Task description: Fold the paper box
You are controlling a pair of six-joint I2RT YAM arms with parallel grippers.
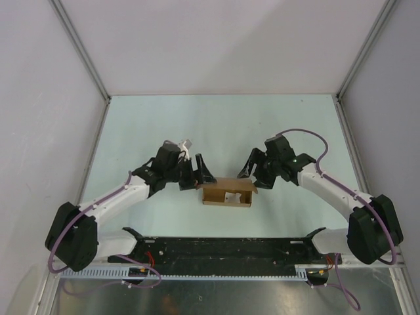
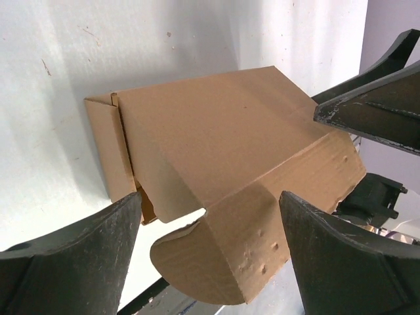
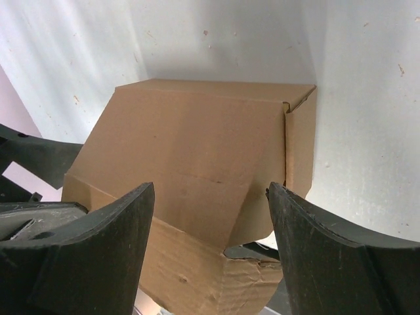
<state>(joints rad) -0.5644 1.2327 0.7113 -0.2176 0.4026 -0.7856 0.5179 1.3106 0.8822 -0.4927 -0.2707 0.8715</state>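
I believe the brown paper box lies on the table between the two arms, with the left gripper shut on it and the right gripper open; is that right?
Not quite: the left gripper is open, not shut on the paper box; the left wrist view shows its fingers wide apart. The box does lie on the table between the arms, and the right gripper is open.
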